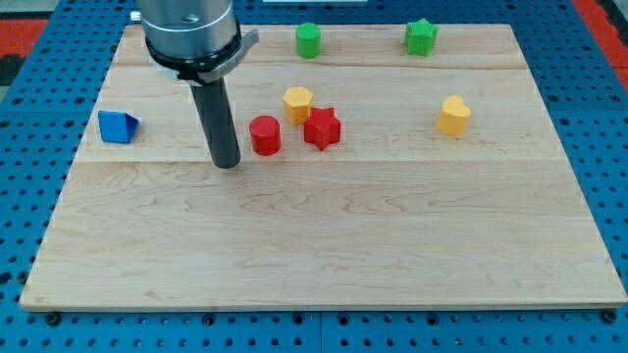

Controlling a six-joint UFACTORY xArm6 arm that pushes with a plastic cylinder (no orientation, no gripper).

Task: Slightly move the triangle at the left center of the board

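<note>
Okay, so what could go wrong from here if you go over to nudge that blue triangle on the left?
My tip rests just to the view's left of the red cylinder, so a careless start could knock it. The blue triangle sits close to the board's left edge; pushing it leftward too hard could probably slide it off. A push off its centre may spin it rather than shift it.

One blue triangle block (pixel 118 126), two red blocks, a cylinder (pixel 265 134) and a star (pixel 322 128), two yellow blocks (pixel 297 103) (pixel 453 115), two green blocks (pixel 309 40) (pixel 421 36)
</note>
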